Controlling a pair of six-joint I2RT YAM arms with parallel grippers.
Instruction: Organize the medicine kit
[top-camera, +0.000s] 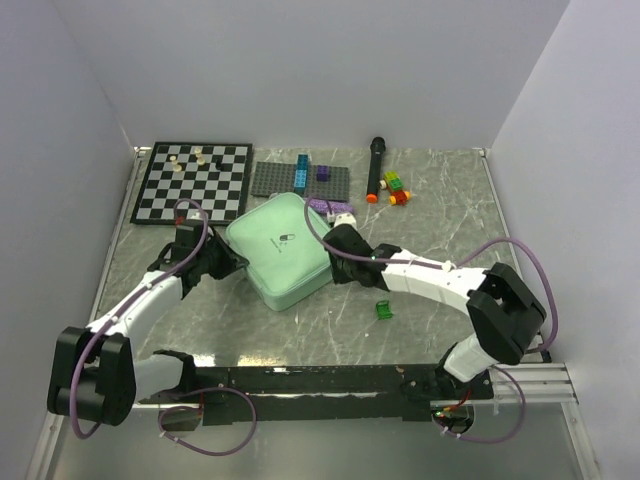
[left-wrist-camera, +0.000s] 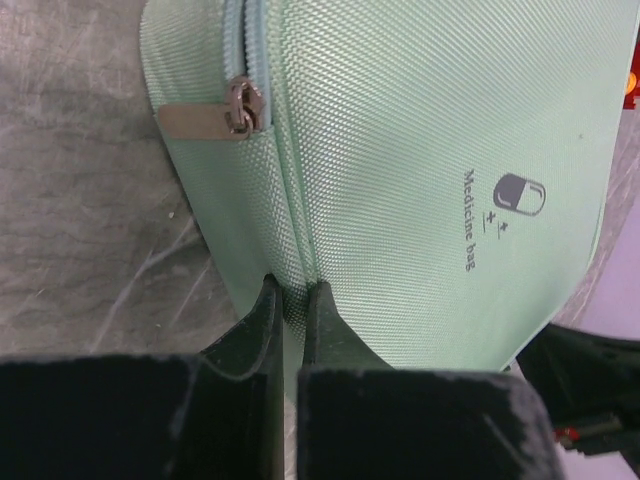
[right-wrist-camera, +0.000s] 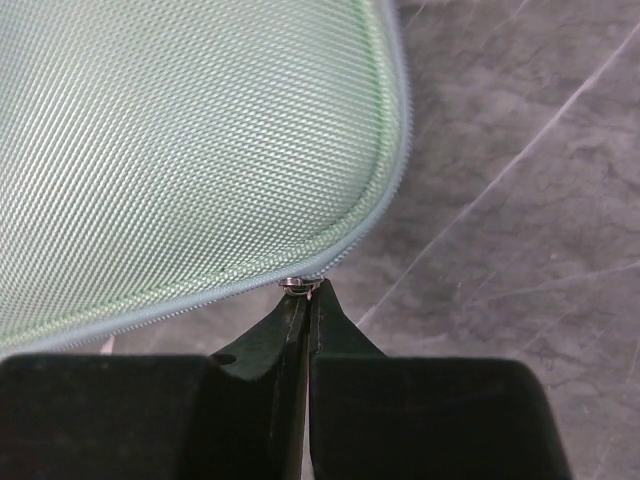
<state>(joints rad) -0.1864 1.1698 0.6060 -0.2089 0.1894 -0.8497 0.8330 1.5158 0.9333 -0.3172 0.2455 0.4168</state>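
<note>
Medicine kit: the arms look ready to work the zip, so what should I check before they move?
1. Medicine kit flat on the table, lid up: ok.
2. Left gripper shut on the kit's side seam: ok.
3. Right gripper shut on the metal tab at the kit's edge: ok.
4. Zip pull on the side free of both grippers: ok.
5. Green block apart from the kit: ok.
6. What is packed inside: cannot tell, kit closed.

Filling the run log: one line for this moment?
medicine kit: closed, flat on table | left gripper: shut on its seam | right gripper: shut on the metal tab at its edge
</note>
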